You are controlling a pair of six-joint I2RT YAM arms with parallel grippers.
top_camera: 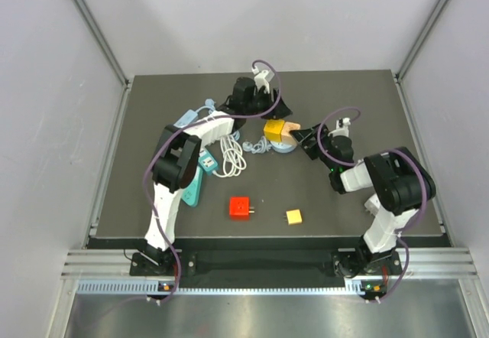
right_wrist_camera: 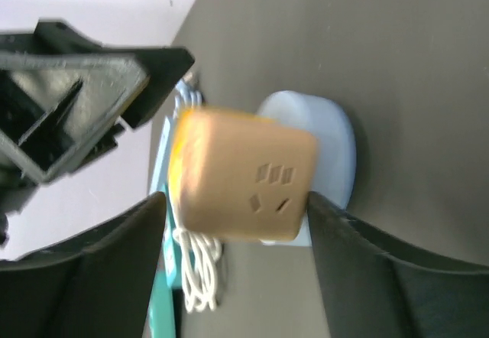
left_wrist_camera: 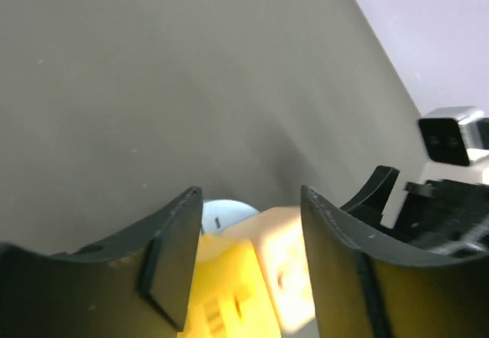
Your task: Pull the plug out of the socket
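Note:
A beige cube adapter (top_camera: 289, 130) joined to a yellow block (top_camera: 272, 131) sits on a pale blue round socket base (top_camera: 284, 147). My left gripper (top_camera: 273, 112) hangs open just behind and above them. In the left wrist view its fingers straddle the yellow block (left_wrist_camera: 221, 292) and the cream cube (left_wrist_camera: 286, 269), with the blue base (left_wrist_camera: 225, 214) beyond. My right gripper (top_camera: 304, 138) is open at the cube's right. In the right wrist view (right_wrist_camera: 235, 200) the beige cube (right_wrist_camera: 244, 177) lies between its fingers with a gap only on the left side, on the blue base (right_wrist_camera: 328, 135).
A red cube plug (top_camera: 240, 207) and a small yellow plug (top_camera: 294, 216) lie near the front. A coiled white cable (top_camera: 231, 156) and a teal power strip (top_camera: 195, 179) lie left of the socket, under the left arm. Grey walls enclose the table.

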